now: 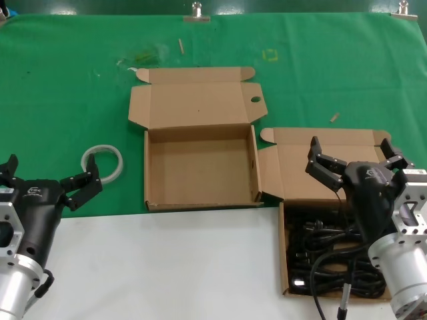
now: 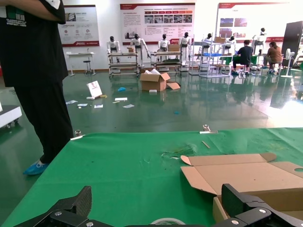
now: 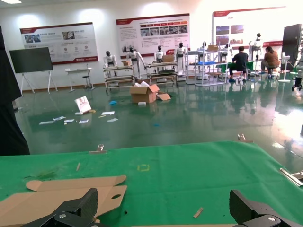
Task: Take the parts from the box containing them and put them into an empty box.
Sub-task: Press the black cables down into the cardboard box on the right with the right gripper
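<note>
Cords (image 1: 333, 263) sit in a dark tangle inside the box (image 1: 283, 257) at your 4 o'clock in the head view, its lid (image 1: 293, 167) folded back toward 12 o'clock. You have the right gripper (image 1: 352, 159) raised above that box, over the far end near the lid, with its fingers (image 1: 325, 167) spread wide and nothing between them. It touches nothing below.

You can see the 2nd box (image 1: 200, 200) near the middle of the table, just beside the first at its 10 o'clock. Its tray is bare cardboard, and its lid (image 1: 197, 103) lies open toward 12 o'clock with 1 round hole (image 1: 255, 100) near the right flap.

Your left gripper (image 1: 43, 177) waits at 8 o'clock, well apart from both boxes, fingers (image 1: 83, 183) spread wide and holding nothing. A white ring (image 1: 102, 163) lies on the green cloth (image 1: 67, 80) just beyond its fingertips.

Nearer you, the table surface (image 1: 173, 267) is white. Both wrist views look out over the cloth to a hall floor, and in the left one a person in black (image 2: 35, 71) stands at the table's far edge.
</note>
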`<state>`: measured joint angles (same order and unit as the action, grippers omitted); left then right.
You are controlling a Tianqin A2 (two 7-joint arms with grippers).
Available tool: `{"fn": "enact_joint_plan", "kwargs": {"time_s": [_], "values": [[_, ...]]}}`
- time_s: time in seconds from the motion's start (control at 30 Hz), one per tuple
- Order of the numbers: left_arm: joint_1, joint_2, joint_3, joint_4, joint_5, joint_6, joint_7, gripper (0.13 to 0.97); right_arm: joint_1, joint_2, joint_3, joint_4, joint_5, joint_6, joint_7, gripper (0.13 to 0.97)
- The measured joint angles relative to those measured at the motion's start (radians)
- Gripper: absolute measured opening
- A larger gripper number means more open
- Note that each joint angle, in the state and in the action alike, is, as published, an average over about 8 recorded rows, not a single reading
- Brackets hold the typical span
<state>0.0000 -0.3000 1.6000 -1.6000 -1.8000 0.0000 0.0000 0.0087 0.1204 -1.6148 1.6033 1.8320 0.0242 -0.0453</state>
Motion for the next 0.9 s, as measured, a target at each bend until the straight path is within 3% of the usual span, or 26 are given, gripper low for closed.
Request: {"fn": "enact_joint_plan", "kwargs": {"time_s": [0.9], "values": [[0.000,0.000,0.000,0.000,0.000,0.000,0.000,0.965,0.000,0.000,0.000,0.000,0.000,0.000,0.000,0.966]]}}
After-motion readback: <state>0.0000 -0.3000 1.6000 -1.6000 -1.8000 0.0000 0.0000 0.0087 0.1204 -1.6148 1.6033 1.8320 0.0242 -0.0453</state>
